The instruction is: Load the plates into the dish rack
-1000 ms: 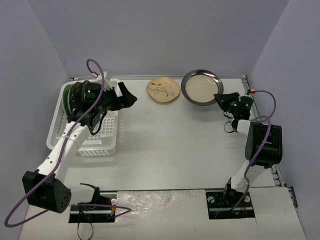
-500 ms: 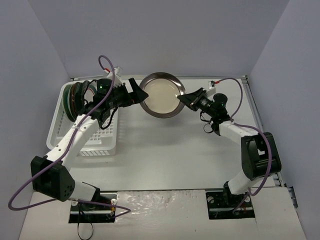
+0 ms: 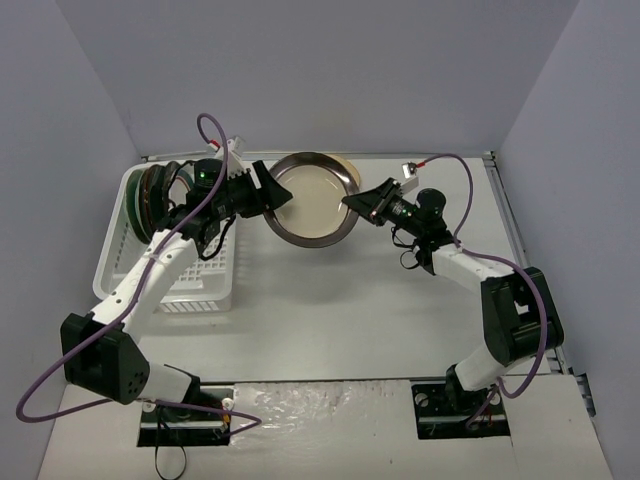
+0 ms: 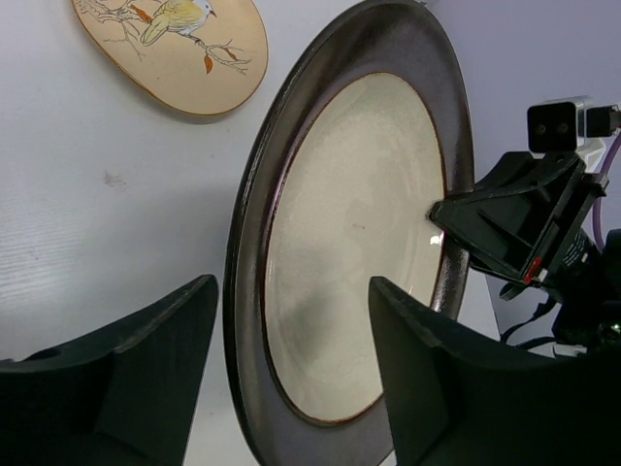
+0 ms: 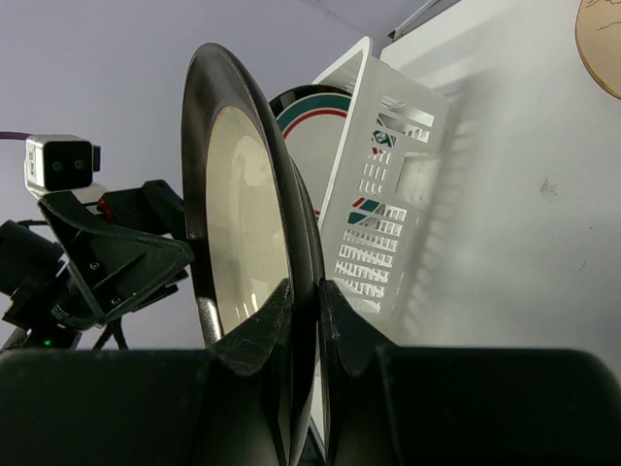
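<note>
At upper centre of the overhead view, your right gripper (image 5: 303, 296) now holds the beige plate with the dark rim (image 3: 310, 200) roughly level, pinched tight by its right rim. A second ago that plate lay flat at the upper right of the table (image 3: 330, 300) with the gripper already closed on its rim. Half a second ago it was already lifted and swung toward the middle, and it has since come a little further left.

Your left gripper (image 4: 291, 291), which was over the dish rack (image 3: 200, 295) a second ago, has moved only a little to meet it. Its jaws now straddle the plate's left rim, one finger behind the back and one in front of the face. They have narrowed from full width, but the left wrist view shows a gap on the face side, so it has not gripped yet.

You are most likely mid-handover: the rack sits at the left of the frame, far from the right arm, so the left arm has to take the plate. Keep the right grip closed until the left one bites.

Several plates (image 3: 150, 192) already stand at the rack's far end. The tan plate with the bird (image 4: 179, 44) lies flat on the table behind, not yet loaded.
</note>
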Robot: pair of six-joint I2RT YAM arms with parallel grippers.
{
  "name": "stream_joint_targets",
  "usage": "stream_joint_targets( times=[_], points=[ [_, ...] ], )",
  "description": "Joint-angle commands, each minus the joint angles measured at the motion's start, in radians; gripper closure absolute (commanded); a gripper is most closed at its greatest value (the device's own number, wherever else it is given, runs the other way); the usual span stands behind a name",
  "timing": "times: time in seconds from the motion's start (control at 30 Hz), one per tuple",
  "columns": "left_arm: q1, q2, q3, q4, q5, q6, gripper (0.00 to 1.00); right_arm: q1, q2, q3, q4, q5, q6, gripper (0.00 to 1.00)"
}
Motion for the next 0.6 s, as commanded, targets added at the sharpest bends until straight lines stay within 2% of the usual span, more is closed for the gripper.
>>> stream_joint_targets(
  times=[0.0,0.03,0.1,0.2,0.23,0.37,0.4,0.5,0.57],
  points=[
    [-0.003,-0.049,0.014,0.058,0.033,-0.025,0.53,0.008,-0.056,0.043,0.230,-0.026,0.045,1.00],
    [-0.003,-0.052,0.012,0.061,0.035,-0.027,0.58,0.008,-0.055,0.043,0.232,-0.026,0.044,1.00],
    [-0.002,-0.057,0.009,0.067,0.037,-0.029,0.78,0.008,-0.053,0.043,0.229,-0.027,0.037,1.00],
    [-0.001,-0.065,0.011,0.073,0.036,-0.027,0.96,0.010,-0.049,0.042,0.212,-0.030,0.019,1.00],
    [-0.001,-0.066,0.014,0.072,0.036,-0.026,1.00,0.010,-0.049,0.041,0.203,-0.032,0.011,1.00],
    [-0.001,-0.074,0.032,0.067,0.035,-0.004,1.00,0.010,-0.046,0.035,0.181,-0.039,-0.018,0.97],
    [-0.001,-0.078,0.041,0.062,0.031,0.010,1.00,0.010,-0.047,0.032,0.171,-0.040,-0.028,0.87],
    [-0.001,-0.095,0.064,0.029,0.004,0.046,1.00,0.008,-0.051,0.025,0.126,-0.040,-0.063,0.40],
    [-0.001,-0.106,0.097,0.000,-0.027,0.097,1.00,0.006,-0.059,0.026,0.084,-0.036,-0.097,0.22]
  ],
)
